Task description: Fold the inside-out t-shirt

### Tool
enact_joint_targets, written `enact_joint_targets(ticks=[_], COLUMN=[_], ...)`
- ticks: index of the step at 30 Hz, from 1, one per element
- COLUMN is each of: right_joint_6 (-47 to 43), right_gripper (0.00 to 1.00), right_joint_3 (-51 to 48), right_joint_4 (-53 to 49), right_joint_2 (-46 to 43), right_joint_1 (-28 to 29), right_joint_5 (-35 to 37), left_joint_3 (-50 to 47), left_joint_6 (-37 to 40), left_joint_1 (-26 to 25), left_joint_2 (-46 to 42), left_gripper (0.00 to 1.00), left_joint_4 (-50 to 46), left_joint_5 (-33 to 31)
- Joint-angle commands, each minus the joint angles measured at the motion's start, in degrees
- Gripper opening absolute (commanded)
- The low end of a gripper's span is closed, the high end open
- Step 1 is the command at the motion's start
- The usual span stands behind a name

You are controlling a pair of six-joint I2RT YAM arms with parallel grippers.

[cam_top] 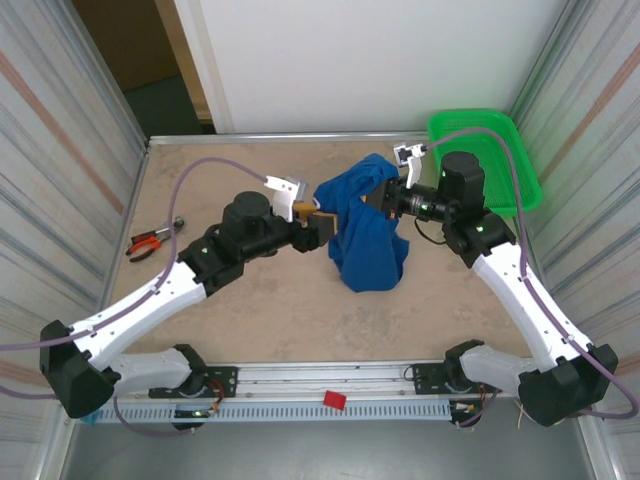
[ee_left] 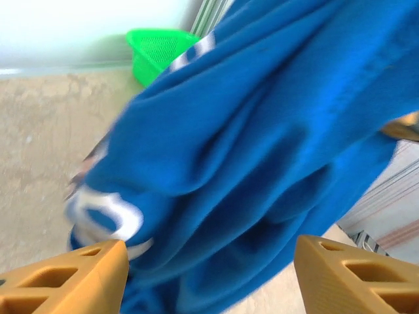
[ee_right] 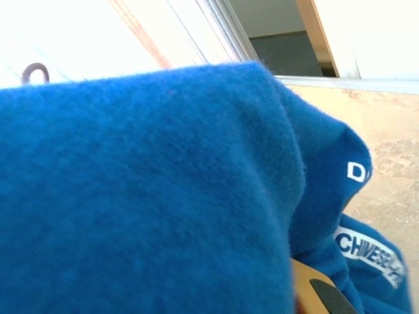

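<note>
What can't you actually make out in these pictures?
- Right wrist view: the t-shirt drapes over the right gripper, hiding where it grips.
- Left wrist view: the white lettering is blurred and unreadable.
- Top view: the small red object at the near edge is too small to identify.

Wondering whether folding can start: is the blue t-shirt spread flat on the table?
No, the top view shows the t-shirt hanging bunched in the air from the right gripper, not spread flat.

A green mesh basket [cam_top: 500, 130] sits far right on the table [cam_top: 260, 310], red-handled pliers [cam_top: 150, 243] near its left edge.
</note>
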Motion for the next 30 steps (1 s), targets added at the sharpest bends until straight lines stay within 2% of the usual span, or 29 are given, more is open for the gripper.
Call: enact_joint_targets(ticks=[1,8,10,11,15,17,22,25,26,27,28,29,30], right_joint_6=[1.8,2.1,1.9,1.8,0.9,1.0,2.4,2.4,1.4,-0.4,-2.0,-3.1,-3.4], right_gripper=[0.00,0.00,0.00,0.00,0.00,0.00,0.00,0.00,0.06,0.41,0.59,0.68,0.72], right_joint_3=[1.7,1.4,1.2,1.1,0.0,-0.9,-2.1,-1.7,-0.7,1.1,2.7,3.7,4.0], right_joint_4=[1.2,1.1,0.8,0.8,-0.2,-0.5,-0.4,-1.7,-4.4,-8.0,-11.5,-13.7,-14.8], right_joint_2=[-1.3,-1.3,-1.5,-1.7,-2.9,-3.5,-2.2,1.3,2.9,4.9,6.0,6.1,5.0], right_joint_1=[-0.1,0.8,1.0,1.0,0.2,-1.2,-6.1,-7.6,-7.8,-7.9,-8.0,-8.2,-8.3], right_joint_5=[-2.6,-3.6,-4.2,-4.4,-4.0,-3.9,-3.9,-3.4,-2.1,-1.3,-0.6,0.9,2.3], left_joint_3=[0.9,2.6,3.3,3.6,5.9,6.7,9.6,11.2,12.1,13.3,14.5,16.1,17.4], left_joint_6=[3.0,2.6,3.2,3.5,3.3,2.5,1.5,-2.0,-4.5,-7.4,-10.0,-13.1,-16.2], left_joint_1=[-2.8,-3.1,-3.1,-2.9,0.9,3.3,8.9,12.9,14.8,16.4,17.4,18.6,19.5], left_joint_2=[0.6,4.1,5.3,5.7,6.7,6.0,3.9,3.7,4.2,4.9,5.6,6.5,7.5], left_gripper=[0.67,0.68,0.66,0.62,0.17,0.02,0.00,0.00,0.00,0.00,0.00,0.00,0.00], left_joint_4=[6.7,8.2,8.3,8.6,8.9,8.5,4.2,4.1,4.9,5.6,5.8,6.2,7.3], left_joint_5=[-9.4,-9.5,-10.0,-10.1,-5.3,-1.7,9.4,19.8,24.8,28.8,31.3,34.4,37.7])
